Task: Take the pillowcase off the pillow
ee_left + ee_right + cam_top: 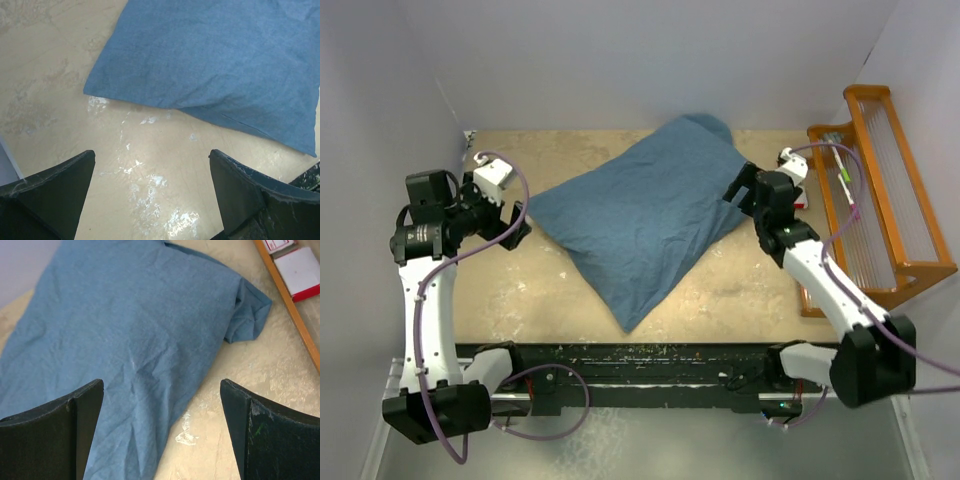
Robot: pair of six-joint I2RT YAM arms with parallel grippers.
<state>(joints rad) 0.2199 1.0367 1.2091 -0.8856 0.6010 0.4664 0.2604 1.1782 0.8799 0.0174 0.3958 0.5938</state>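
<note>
Black left gripper hovers over tan table, fingers spread wide, holding nothing, near pillowcase corner. Slate-blue pillowcase lies plump and diagonal at table centre, pillow hidden inside. Right gripper at its right edge, fingers wide, empty. Orange wooden rack far right.

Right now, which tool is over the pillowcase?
The right tool, partly above the pillowcase at its edge; the left tool hangs over bare table, short of the cloth.

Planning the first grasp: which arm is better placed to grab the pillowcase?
Right. The right gripper, open, hangs over the pillowcase near its loose end; the left gripper, open, is over table beside it.
</note>
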